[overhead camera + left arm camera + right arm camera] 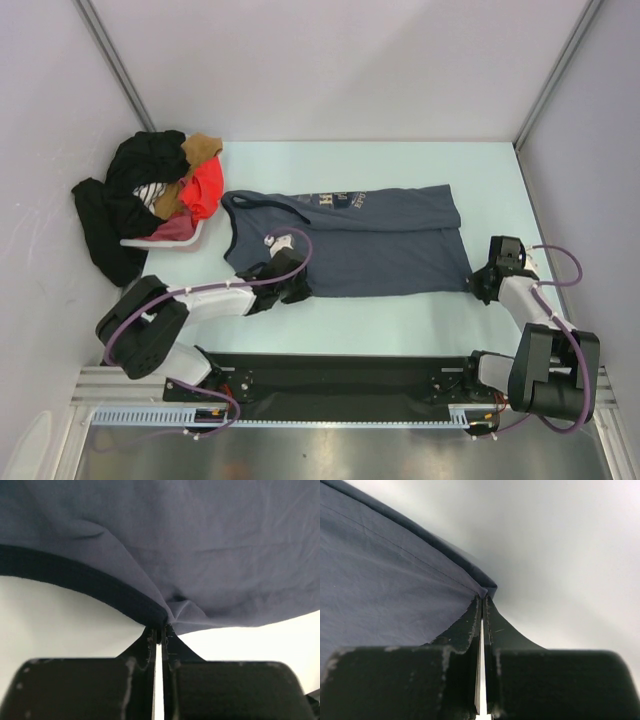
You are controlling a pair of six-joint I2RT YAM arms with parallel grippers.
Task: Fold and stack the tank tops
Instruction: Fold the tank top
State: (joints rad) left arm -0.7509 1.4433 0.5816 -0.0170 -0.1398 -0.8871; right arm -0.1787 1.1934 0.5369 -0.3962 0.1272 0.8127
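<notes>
Item 1: table [400, 325], pale green top, lying under and ahead of both pincers. Item 2: slate blue-grey tank top [380, 245], partly folded with its pale chest lettering on the far side. It stretches sideways between the two pincers, neck and straps out past the left one, hem end at the right one, and most of the cloth is beyond their tips. Item 3: heap of clothes [150, 195], well apart to the left of the left pincer and farther out. It contains a black garment [115, 225], a bright orange-red garment [205, 185] and a tan piece [203, 148]. Whether a maroon top lies in the heap cannot be told. Item 4: left gripper [161, 629], jaws pressed nearly together on the near edge of the tank top, with a bunch of cloth gathered at the tips. Item 5: right gripper [482, 597], jaws closed narrow on the near hem corner of the same top, the seam running away from the tips to the left.
</notes>
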